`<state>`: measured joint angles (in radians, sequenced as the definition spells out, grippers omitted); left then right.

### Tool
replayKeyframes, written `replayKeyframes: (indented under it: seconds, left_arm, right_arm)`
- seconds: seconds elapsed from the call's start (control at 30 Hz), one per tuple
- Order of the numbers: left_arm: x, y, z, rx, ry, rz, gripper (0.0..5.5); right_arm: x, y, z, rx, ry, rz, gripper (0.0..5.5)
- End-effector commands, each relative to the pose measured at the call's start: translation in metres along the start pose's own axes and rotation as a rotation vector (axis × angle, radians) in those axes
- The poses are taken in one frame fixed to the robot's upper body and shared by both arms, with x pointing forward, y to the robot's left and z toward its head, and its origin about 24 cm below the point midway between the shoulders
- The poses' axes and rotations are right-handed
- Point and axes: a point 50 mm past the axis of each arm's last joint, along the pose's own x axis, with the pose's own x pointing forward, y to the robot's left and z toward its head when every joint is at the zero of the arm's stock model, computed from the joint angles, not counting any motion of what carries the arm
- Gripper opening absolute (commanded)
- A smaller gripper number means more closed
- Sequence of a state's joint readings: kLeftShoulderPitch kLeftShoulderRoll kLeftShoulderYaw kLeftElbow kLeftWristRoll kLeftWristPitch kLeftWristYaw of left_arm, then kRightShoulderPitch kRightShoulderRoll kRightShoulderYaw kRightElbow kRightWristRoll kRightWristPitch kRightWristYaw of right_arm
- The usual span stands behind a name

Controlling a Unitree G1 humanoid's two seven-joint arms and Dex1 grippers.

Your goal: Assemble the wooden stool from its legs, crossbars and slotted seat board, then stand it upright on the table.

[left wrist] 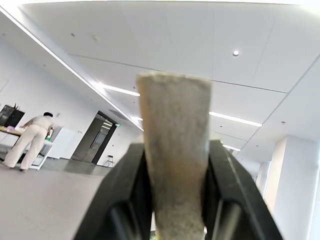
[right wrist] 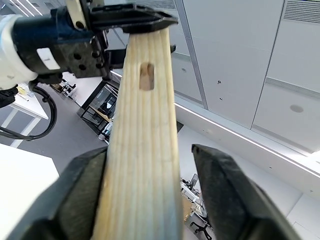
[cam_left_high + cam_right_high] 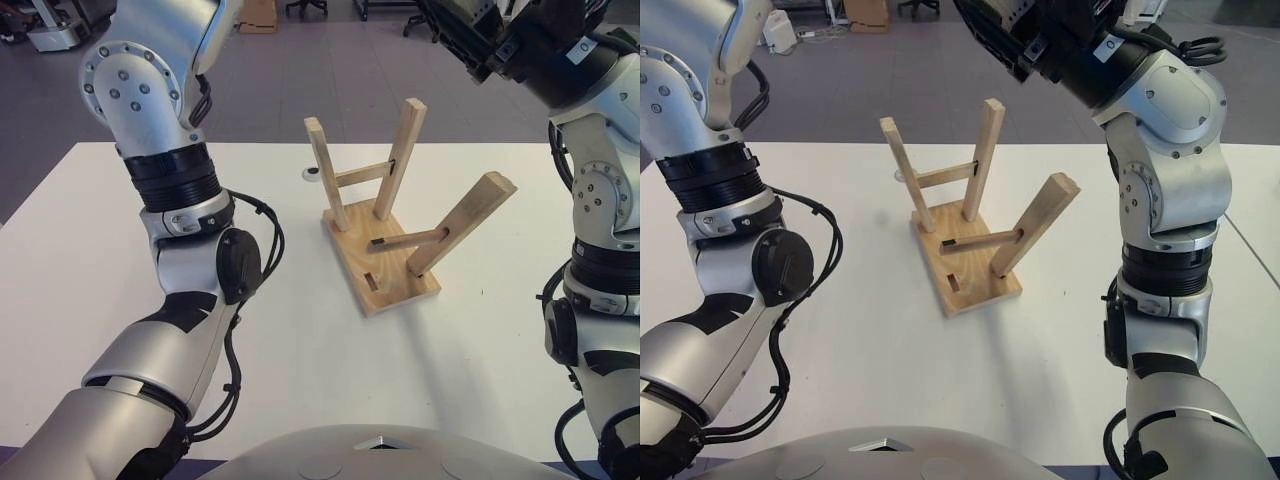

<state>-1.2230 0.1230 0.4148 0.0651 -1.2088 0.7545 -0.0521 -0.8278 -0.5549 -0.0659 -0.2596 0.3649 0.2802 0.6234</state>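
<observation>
One slotted seat board (image 3: 392,292) lies flat on the white desk (image 3: 300,340), midway between the two arms. Three legs rise from it. The nearest leg (image 3: 462,222) leans toward the robot's right, with a crossbar (image 3: 408,240) jutting from its side. Behind it, a left rear leg (image 3: 327,172) and a right rear leg (image 3: 400,158) are joined by a second crossbar (image 3: 360,174). Raised above the desk, the fourth leg (image 2: 142,140) spans both grippers. The left gripper (image 1: 175,150) has its fingers (image 1: 125,195) clamped on one end. The right gripper (image 2: 147,165) has its fingers (image 2: 225,200) spread around the other, with a slim gap on one side.
</observation>
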Motion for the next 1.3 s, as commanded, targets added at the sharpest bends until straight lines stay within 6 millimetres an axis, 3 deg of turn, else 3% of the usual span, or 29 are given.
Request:
replayKeyframes:
  seconds: [0.03,0.17,0.23,0.27,0.3,0.33,0.4,0.43,0.5,0.6,0.7,0.87,1.0,1.13,1.3]
  left_arm:
    - [-0.026,0.018,0.007,0.0,-0.042,0.124,1.02]
    - [-0.087,0.029,0.006,0.107,0.02,0.239,1.02]
    - [-0.118,0.025,-0.01,0.148,0.125,0.27,1.02]
    - [-0.134,0.022,-0.021,0.153,0.162,0.302,1.02]
    - [-0.147,0.021,-0.032,0.163,0.195,0.338,1.02]
    - [-0.164,0.021,-0.046,0.17,0.227,0.403,1.02]
    - [-0.201,0.029,-0.066,0.137,0.201,0.589,1.02]
    - [-0.218,0.031,-0.079,0.094,0.155,0.7,1.02]
    - [-0.236,0.033,-0.098,0.033,0.085,0.833,1.02]
    - [-0.248,0.033,-0.117,0.002,0.056,0.922,1.02]
    - [-0.257,0.037,-0.117,0.011,0.003,0.989,1.02]
    - [-0.268,0.045,-0.112,0.171,-0.006,1.081,1.02]
    - [-0.261,0.05,-0.108,0.328,0.044,1.053,1.02]
    - [-0.251,0.051,-0.116,0.449,0.179,0.985,1.02]
    - [-0.246,0.046,-0.14,0.544,0.403,0.952,1.02]
  right_arm:
    - [-0.001,-0.015,0.014,-0.009,-0.04,-0.07,3.67]
    - [-0.037,-0.067,0.011,0.16,-0.001,-0.333,3.68]
    - [-0.064,-0.082,-0.016,0.212,0.15,-0.406,3.68]
    - [-0.084,-0.077,-0.044,0.266,0.275,-0.407,3.68]
    - [-0.102,-0.067,-0.069,0.306,0.393,-0.395,3.68]
    - [-0.122,-0.044,-0.101,0.363,0.532,-0.362,3.68]
    - [-0.167,0.018,-0.157,0.459,0.799,-0.294,3.68]
    - [-0.189,0.06,-0.183,0.49,0.946,-0.224,3.68]
    - [-0.206,0.117,-0.204,0.505,1.071,-0.073,3.68]
    - [-0.2,0.159,-0.205,0.531,1.048,0.132,3.68]
    - [-0.19,0.174,-0.194,0.599,0.955,0.21,3.68]
    - [-0.175,0.179,-0.183,0.594,0.887,0.263,3.68]
    - [-0.171,0.173,-0.183,0.564,0.879,0.252,3.68]
    - [-0.17,0.164,-0.182,0.517,0.874,0.239,3.68]
    - [-0.163,0.158,-0.174,0.473,0.838,0.225,3.68]
